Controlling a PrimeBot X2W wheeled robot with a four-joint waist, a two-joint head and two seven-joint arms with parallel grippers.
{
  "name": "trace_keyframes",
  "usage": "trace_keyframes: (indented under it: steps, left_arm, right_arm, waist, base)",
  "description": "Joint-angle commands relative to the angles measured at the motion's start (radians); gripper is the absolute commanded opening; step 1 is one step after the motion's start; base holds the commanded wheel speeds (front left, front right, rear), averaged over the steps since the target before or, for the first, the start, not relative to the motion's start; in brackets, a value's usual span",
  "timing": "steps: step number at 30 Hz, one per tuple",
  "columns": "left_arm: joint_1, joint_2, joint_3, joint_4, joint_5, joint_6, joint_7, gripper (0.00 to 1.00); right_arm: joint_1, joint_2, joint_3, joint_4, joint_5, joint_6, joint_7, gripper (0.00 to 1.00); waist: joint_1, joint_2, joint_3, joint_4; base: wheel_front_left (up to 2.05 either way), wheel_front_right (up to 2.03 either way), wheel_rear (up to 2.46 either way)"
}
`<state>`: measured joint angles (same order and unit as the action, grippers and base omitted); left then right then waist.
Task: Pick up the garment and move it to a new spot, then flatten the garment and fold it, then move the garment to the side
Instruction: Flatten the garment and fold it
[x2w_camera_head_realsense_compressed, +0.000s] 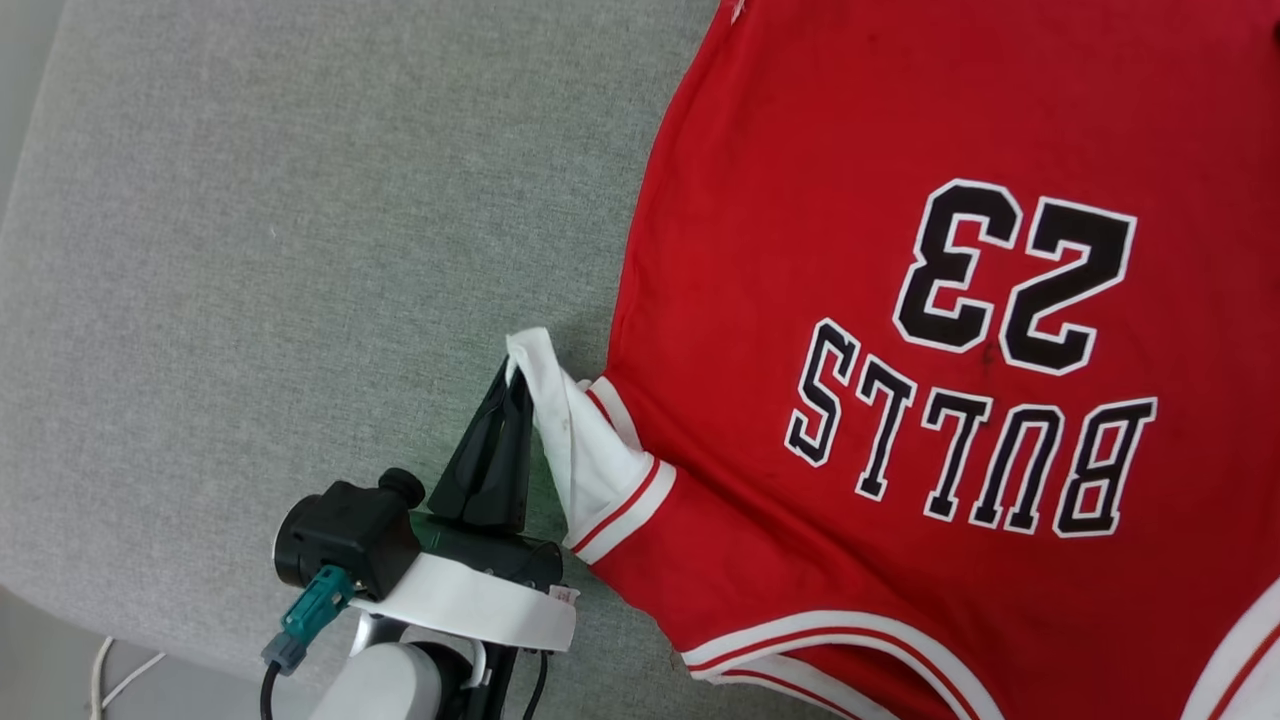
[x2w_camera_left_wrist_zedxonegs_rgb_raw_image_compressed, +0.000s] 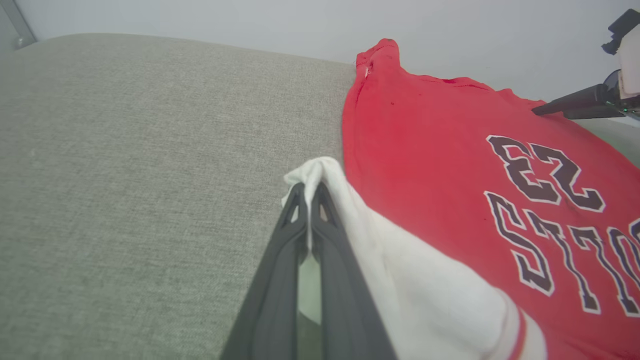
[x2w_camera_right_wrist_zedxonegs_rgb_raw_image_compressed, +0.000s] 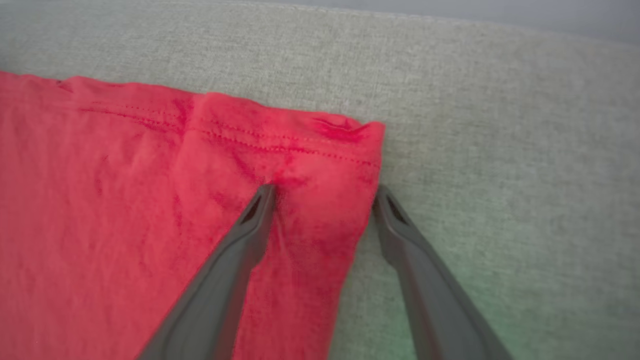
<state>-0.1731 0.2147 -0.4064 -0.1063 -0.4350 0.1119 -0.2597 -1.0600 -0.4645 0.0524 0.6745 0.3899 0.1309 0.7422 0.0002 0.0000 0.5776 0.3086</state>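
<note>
At the limp red jersey shirt (x2w_camera_head_realsense_compressed: 900, 300)'s white sleeve (x2w_camera_head_realsense_compressed: 585, 450), the left gripper (x2w_camera_head_realsense_compressed: 512, 378) pinches cloth. The right gripper (x2w_camera_right_wrist_zedxonegs_rgb_raw_image_compressed: 325, 192) spreads its fingers (x2w_camera_right_wrist_zedxonegs_rgb_raw_image_compressed: 250, 225) astride the hem corner (x2w_camera_right_wrist_zedxonegs_rgb_raw_image_compressed: 350, 145). Light, floppy fabric, probably best held by its edges.

Place: an indoor room; whether home or lab cannot be told.
Work surface: a padded top (x2w_camera_head_realsense_compressed: 250, 250) covered in grey woven cloth, with a rounded corner.
Backdrop: a blank pale wall (x2w_camera_left_wrist_zedxonegs_rgb_raw_image_compressed: 225, 20) behind it.
Below: a pale floor (x2w_camera_head_realsense_compressed: 40, 650) with a white cable (x2w_camera_head_realsense_compressed: 97, 680).
</note>
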Motion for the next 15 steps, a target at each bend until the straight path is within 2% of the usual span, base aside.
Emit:
trace_keyframes:
  steps: [1,5,6,7,15]
  left_arm:
    - [-0.016,-0.006,0.004,0.002,0.005,-0.006,-0.006,0.0]
    - [-0.016,-0.012,0.012,0.009,0.009,-0.013,-0.007,0.0]
    - [-0.017,-0.014,0.012,0.011,0.01,-0.016,-0.007,0.0]
    - [-0.017,-0.016,0.014,0.014,0.011,-0.018,-0.007,0.0]
    - [0.009,-0.011,0.03,0.059,0.006,-0.03,-0.007,0.0]
  right_arm:
    - [0.017,0.014,0.013,0.048,0.005,0.0,0.039,1.0]
    - [0.05,0.028,0.006,0.149,-0.004,-0.001,0.165,1.0]
    - [0.051,0.033,0.002,0.16,-0.008,-0.001,0.18,0.35]
    - [0.048,0.038,0.0,0.163,-0.01,-0.001,0.188,0.0]
    - [0.01,0.004,0.004,0.105,-0.043,-0.001,0.106,0.0]
  waist:
    - [-0.0002,0.0,0.02,0.01]
    - [-0.0002,0.0,0.019,0.005]
    - [-0.0002,0.0,0.017,0.003]
    - [-0.0002,0.0,0.015,0.001]
    - [-0.0002,0.0,-0.071,-0.025]
  base:
    - [0.0,0.0,0.0]
    - [0.0,0.0,0.0]
    - [0.0,0.0,0.0]
    - [0.0,0.0,0.0]
    - [0.0,0.0,0.0]
